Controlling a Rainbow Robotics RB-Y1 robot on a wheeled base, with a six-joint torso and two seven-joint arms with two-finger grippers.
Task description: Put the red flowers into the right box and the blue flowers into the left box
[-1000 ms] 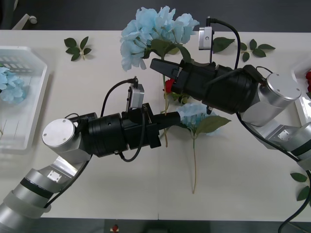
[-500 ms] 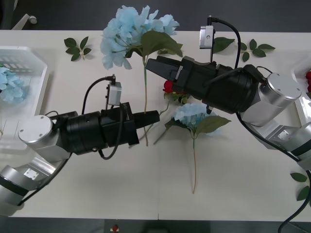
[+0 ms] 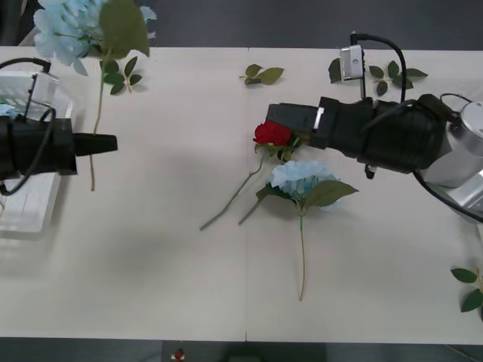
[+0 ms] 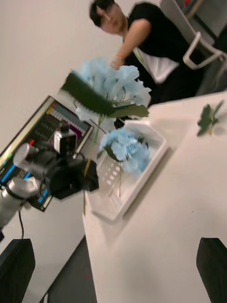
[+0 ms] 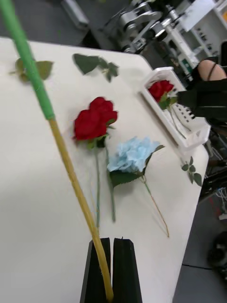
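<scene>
My left gripper (image 3: pixel 106 143) is shut on the stem of a blue flower (image 3: pixel 75 23), holding it upright beside the left box (image 3: pixel 30 207). The right wrist view shows another blue flower (image 4: pixel 125 149) lying in that left box (image 4: pixel 113 201). Red flowers (image 3: pixel 273 133) and a further blue flower (image 3: pixel 302 177) lie at the table's middle. My right gripper (image 3: pixel 270 115) hovers open just behind the red heads. In the left wrist view, the right box (image 5: pixel 189 130) holds a red flower (image 5: pixel 160 90).
Loose green leaf sprigs lie along the far edge (image 3: pixel 121 74) (image 3: pixel 263 74) (image 3: pixel 396 73) and near the right front (image 3: pixel 472 286). Bare table spreads between the left box and the flowers in the middle.
My left arm has swung far to the left, carrying the blue flower from the table's middle to the left box. My right arm has drawn back to the right.
</scene>
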